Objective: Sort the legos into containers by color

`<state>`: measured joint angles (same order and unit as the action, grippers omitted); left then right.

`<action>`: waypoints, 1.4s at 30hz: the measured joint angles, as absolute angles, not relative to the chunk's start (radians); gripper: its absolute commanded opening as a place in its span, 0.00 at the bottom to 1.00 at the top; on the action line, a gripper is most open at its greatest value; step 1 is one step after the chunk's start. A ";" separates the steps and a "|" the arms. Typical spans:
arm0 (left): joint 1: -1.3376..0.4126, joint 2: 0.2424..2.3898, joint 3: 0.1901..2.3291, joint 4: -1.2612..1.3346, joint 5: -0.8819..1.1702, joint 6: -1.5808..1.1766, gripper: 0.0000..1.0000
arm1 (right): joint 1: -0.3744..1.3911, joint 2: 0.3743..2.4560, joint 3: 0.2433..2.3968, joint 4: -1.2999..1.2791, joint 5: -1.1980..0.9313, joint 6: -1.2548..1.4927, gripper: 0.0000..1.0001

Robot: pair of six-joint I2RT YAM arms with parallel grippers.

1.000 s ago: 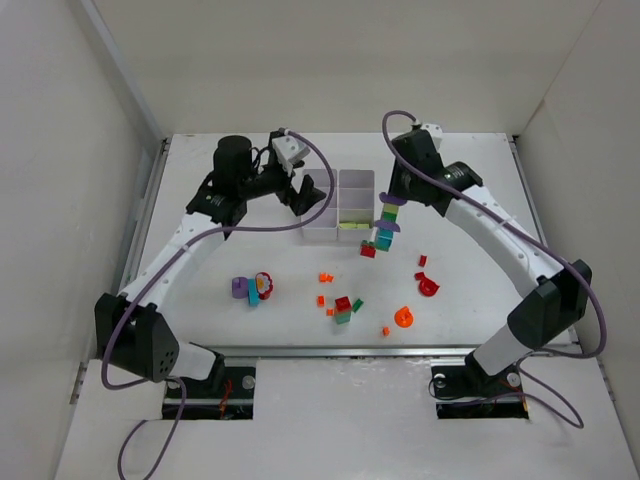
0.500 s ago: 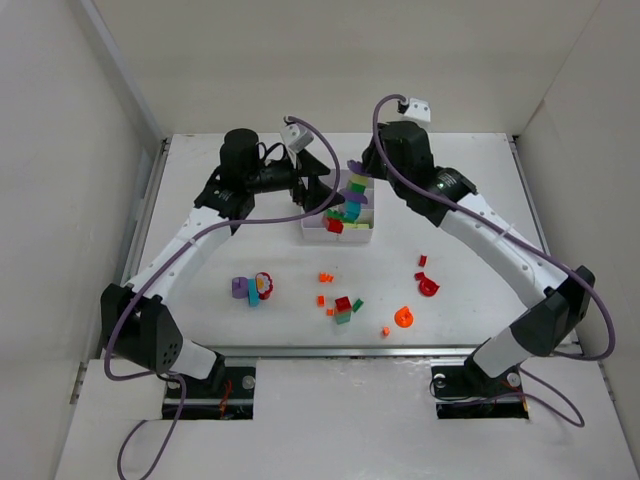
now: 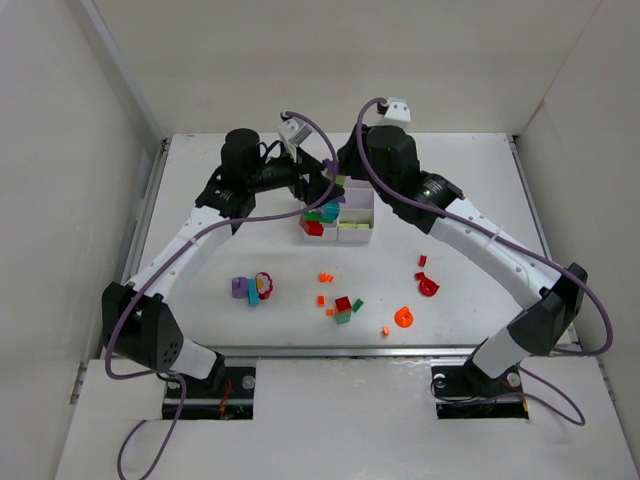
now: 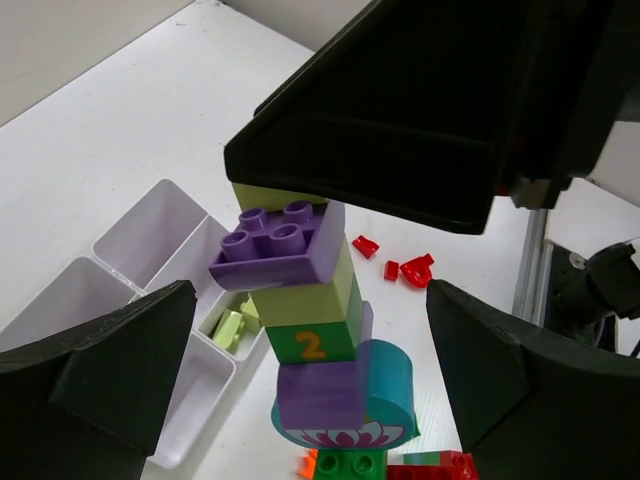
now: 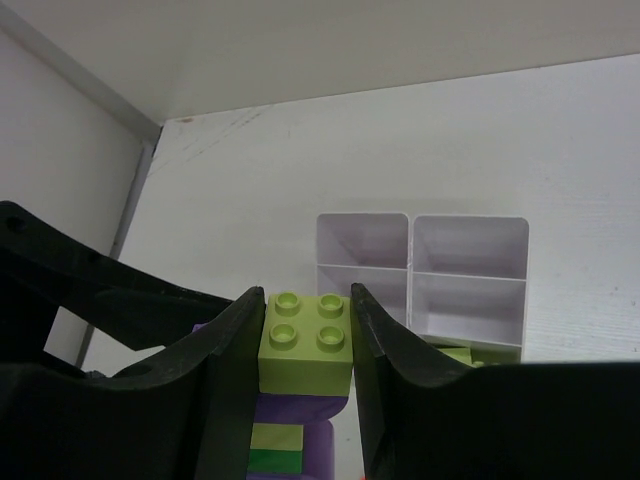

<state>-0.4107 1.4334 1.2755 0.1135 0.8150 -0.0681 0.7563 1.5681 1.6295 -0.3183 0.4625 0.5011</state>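
Arms meet over the white tray [image 3: 358, 222] in the top view; it lies toward 12 o'clock on the table [image 3: 470, 200]. The right gripper [image 3: 347, 152] holds a stack of legos [image 3: 326, 212] up against the tray's left column. The left gripper [image 3: 316, 190] sits just at 9 o'clock of the stack. Loose legos [image 3: 343, 308] lie scattered at 6 o'clock of the tray, with a purple, teal and red cluster [image 3: 252, 288] toward 7. Red bits [image 3: 428, 285] and an orange round piece [image 3: 404, 317] lie toward 5.

From the left wrist, the left fingers [image 4: 100, 370] stand spread wide at 9 and 3 o'clock of the stack, touching nothing. The stack hangs upright. Its purple brick [image 4: 280, 245] juts toward 9 o'clock above a green brick marked 2 [image 4: 310, 325] and a teal round piece [image 4: 390, 380]. Lime pieces [image 4: 230, 328] lie in one tray compartment.

From the right wrist, the right fingers [image 5: 235, 370] pinch the stack's top lime brick [image 5: 308, 345] by its sides, with the tray beyond at 1 o'clock.
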 measured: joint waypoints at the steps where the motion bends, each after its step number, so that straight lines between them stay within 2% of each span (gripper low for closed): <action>1: -0.411 1.433 1.275 0.111 0.807 -0.065 0.96 | 0.758 1.568 1.629 -0.316 0.459 0.501 0.00; 2: -0.411 1.433 1.275 0.108 0.799 -0.063 0.87 | 0.759 1.568 1.629 -0.312 0.455 0.501 0.00; 5: -0.411 1.433 1.275 0.096 0.783 -0.054 0.71 | 0.761 1.568 1.629 -0.299 0.436 0.501 0.00; 6: -0.411 1.433 1.275 0.093 0.781 -0.051 0.63 | 0.761 1.568 1.629 -0.297 0.433 0.501 0.00; 9: -0.411 1.433 1.275 0.087 0.781 -0.041 0.54 | 0.761 1.568 1.629 -0.285 0.421 0.501 0.00; 12: -0.411 1.433 1.275 0.083 0.789 -0.034 0.31 | 0.761 1.568 1.629 -0.275 0.411 0.501 0.00; 13: -0.411 1.433 1.275 0.083 0.789 -0.031 0.31 | 0.761 1.568 1.629 -0.275 0.410 0.502 0.00; 14: -0.411 1.433 1.275 0.079 0.782 -0.031 0.21 | 0.760 1.568 1.629 -0.276 0.406 0.502 0.00; 18: -0.406 1.438 1.275 0.070 0.783 -0.031 0.00 | 0.761 1.567 1.629 -0.276 0.396 0.502 0.00; 35: -0.407 1.437 1.236 0.005 0.677 0.004 0.00 | 0.759 1.649 1.659 -0.314 0.411 0.546 0.00; 42: -0.411 1.419 1.196 -0.031 0.617 0.088 0.00 | 0.692 1.649 1.663 -0.315 0.443 0.570 0.00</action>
<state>-0.4114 1.4193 1.1965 -0.0307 0.6167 0.0883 0.6918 1.6489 1.6634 -0.3145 0.4435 0.5701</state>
